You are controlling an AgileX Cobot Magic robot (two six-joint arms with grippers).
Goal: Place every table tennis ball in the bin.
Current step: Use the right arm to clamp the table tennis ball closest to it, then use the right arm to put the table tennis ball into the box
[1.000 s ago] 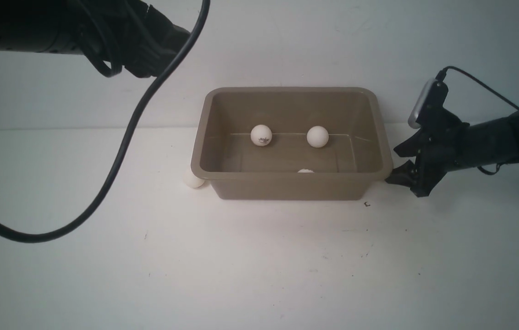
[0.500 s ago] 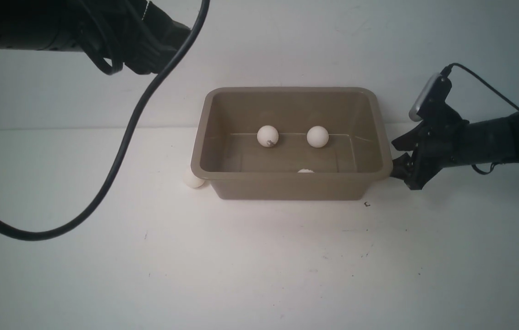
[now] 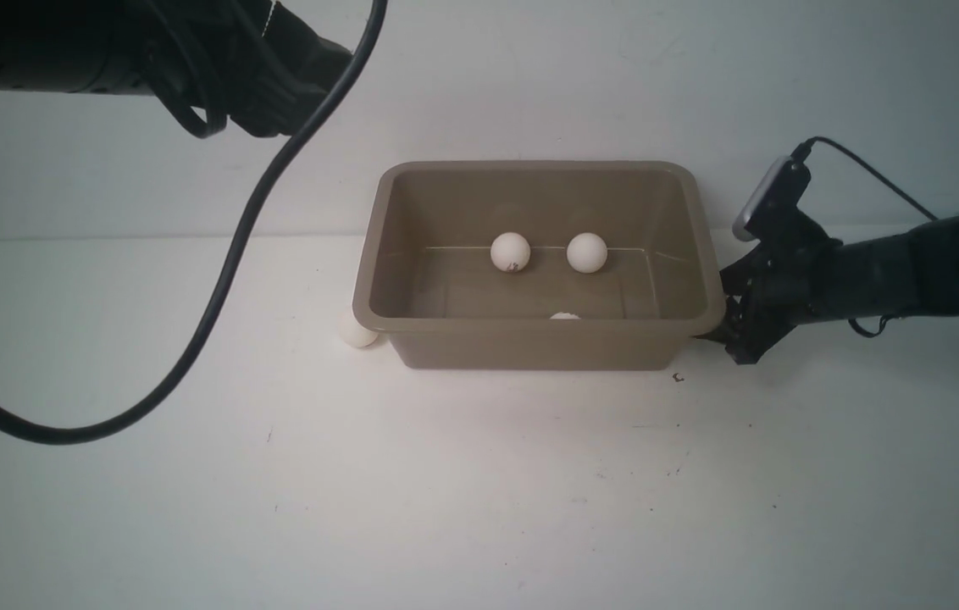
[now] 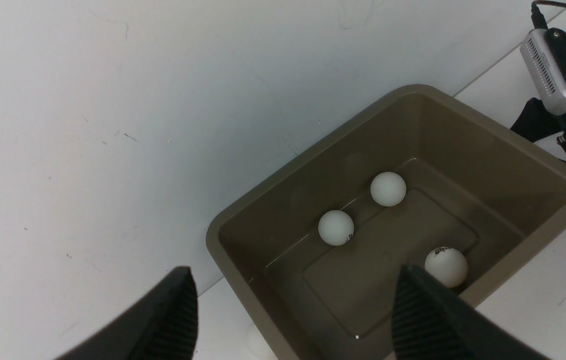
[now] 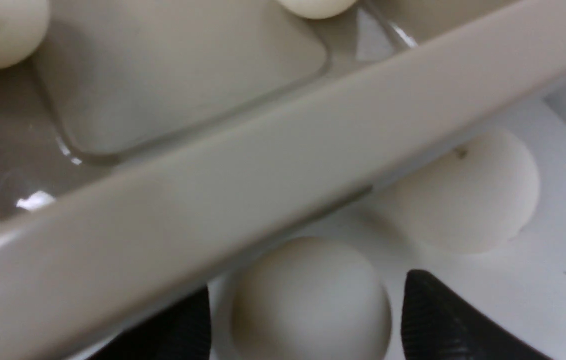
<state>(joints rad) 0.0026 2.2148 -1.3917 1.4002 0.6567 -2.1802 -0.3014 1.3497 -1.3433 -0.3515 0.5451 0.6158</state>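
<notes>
Table tennis balls lie both inside and outside the bin. You have three inside. The marked ball and the plain ball sit near each other but apart along the far wall. The near ball sits against the near wall, with only its top showing over the rim in your front view.

Outside, the left ball rests on the white table right at the bin's near left corner, partly under the flared rim. Your right wrist view shows two more on the table by the bin's right side: the flanked ball and the neighbour ball. They lie close together, partly tucked below the rim; whether they touch, you cannot tell.

Your right gripper is low at the bin's near right corner. Its fingers stand on either side of the flanked ball with a thin gap showing on each side, so they straddle it without gripping. Your left gripper is held high to the left of the bin, its fingers spread wide with nothing between them. A black cable hangs in a loop from the left arm.
</notes>
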